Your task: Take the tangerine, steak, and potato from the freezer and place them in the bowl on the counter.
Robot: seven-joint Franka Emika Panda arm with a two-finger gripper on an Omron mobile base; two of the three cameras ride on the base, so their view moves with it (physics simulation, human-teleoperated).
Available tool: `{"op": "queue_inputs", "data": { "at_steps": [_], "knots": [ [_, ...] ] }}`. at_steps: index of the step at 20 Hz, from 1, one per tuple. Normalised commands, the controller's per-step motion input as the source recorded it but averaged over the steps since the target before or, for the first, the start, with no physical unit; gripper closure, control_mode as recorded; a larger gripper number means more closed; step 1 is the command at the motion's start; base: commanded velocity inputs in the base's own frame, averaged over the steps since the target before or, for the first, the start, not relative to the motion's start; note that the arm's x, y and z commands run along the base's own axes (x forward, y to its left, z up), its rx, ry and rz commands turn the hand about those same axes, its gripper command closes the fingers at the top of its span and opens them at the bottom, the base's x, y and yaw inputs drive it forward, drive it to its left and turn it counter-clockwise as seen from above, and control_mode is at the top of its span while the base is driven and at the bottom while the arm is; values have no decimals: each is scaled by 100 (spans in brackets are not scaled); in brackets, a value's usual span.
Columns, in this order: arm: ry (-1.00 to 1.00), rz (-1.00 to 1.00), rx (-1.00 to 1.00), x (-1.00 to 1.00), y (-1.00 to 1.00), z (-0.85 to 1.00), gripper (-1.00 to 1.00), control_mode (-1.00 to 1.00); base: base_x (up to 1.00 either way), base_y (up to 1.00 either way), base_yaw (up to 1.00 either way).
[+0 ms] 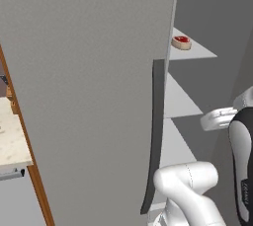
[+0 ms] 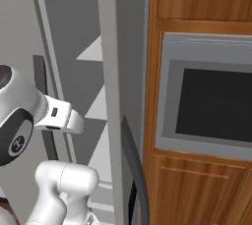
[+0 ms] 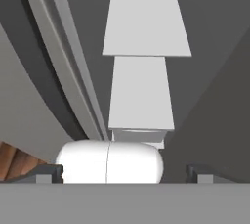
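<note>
One steak [image 1: 181, 42] on a high freezer [image 1: 89, 96] shelf at 1 o'clock, gripper [image 3: 125, 171] spread wide, holding nothing, pale shelves [image 3: 144, 20] ahead at 12 o'clock.

White robot arm [image 1: 190, 190] with dark joints

The links are glossy white, rounded and tube-like, meeting at thick cylindrical elbows. A black oval panel [image 1: 242, 163] runs down one link in the left base view, with faint pale lettering near its lower end that is too small to read. In the right base view a round black joint cap [image 2: 17, 140] carries a small white logo, and the white wrist piece [image 2: 59, 116] bears a small dark rectangular inset. The fingertips [image 3: 46, 173] are small, dark grey and blocky.
</note>
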Motion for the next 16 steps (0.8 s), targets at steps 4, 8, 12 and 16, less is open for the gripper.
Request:
{"op": "queue_inputs", "data": {
  "at_steps": [4,8,12,16],
  "knots": [
    [0,0,2,29,-38,49,-100,-100,0,0,0],
    [-2,-2,0,32,-5,31,-100,-100,0,0,0],
    [-6,-1,0,43,0,25,-100,-100,0,0,0],
    [-8,0,0,29,0,37,-100,-100,0,0,0]
  ]
}}
